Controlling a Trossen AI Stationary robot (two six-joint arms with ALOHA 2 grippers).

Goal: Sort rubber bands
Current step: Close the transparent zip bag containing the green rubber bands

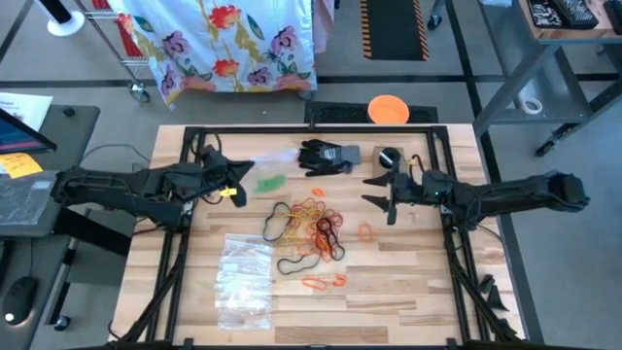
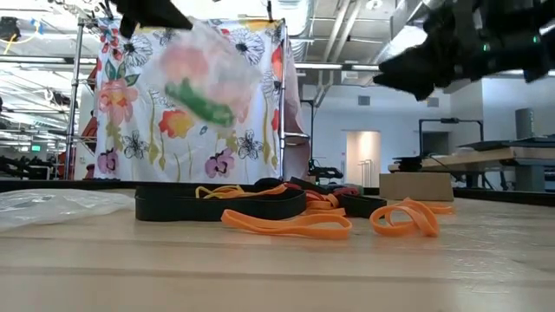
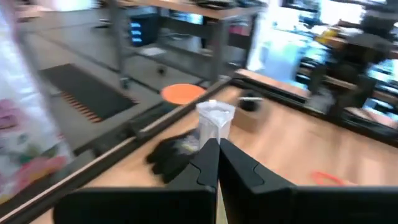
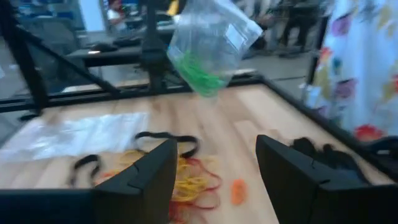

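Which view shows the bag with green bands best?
The right wrist view: the clear bag hangs in plain sight, green rubber bands inside. The high view shows it small by the left claw; the low view blurs it; the left wrist view shows only its edge.

Wooden table [image 1: 408,282]: rubber bands [image 1: 316,226], glove [image 1: 328,156]

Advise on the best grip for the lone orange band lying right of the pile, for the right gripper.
Probably straight down from above: the orange band lies flat, apart from the pile, so its near edge is free to pinch. The open right gripper hovers close behind it.
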